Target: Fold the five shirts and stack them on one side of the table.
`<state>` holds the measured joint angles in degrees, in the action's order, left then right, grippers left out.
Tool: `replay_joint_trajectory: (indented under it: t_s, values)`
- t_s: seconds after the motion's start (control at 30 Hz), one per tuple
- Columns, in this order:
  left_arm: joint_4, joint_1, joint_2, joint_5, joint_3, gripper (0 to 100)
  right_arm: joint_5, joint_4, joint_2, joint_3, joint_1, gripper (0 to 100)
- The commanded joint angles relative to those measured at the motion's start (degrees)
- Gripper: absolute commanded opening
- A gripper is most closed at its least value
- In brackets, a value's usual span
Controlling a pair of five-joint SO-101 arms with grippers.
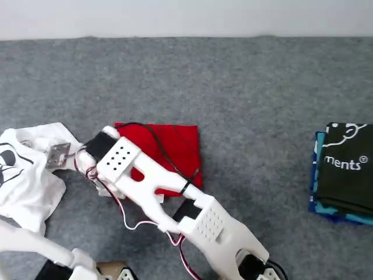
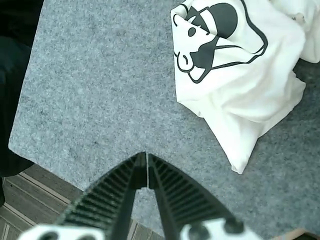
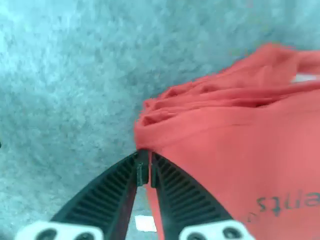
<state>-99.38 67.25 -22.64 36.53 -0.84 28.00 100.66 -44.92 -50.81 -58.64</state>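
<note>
My right gripper [image 3: 144, 172] pinches the red shirt [image 3: 240, 150] tight by its edge — I should fold it slow and flat; left gripper [image 2: 147, 172] shut, empty

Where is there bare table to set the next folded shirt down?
Widest free patch: the grey mat between the red shirt and the folded stack. The far strip along the wall is bare too. Crowded: the near left, where the white shirt, the red shirt, the right arm and the left arm sit.
</note>
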Motion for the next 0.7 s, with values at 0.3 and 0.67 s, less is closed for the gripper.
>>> replay_joint_trajectory:
  t_s: [0.3, 0.67]
  values:
    - [-0.97, 0.26, -2.02, -0.35, -0.13, 2, 0.18, -5.23, 1.98, -3.60, 16.48, 1.4]
    - [-0.97, 0.00, -2.02, -0.35, -0.13, 2, 0.00, 0.22, -8.57, -3.60, 0.31, 1.0]
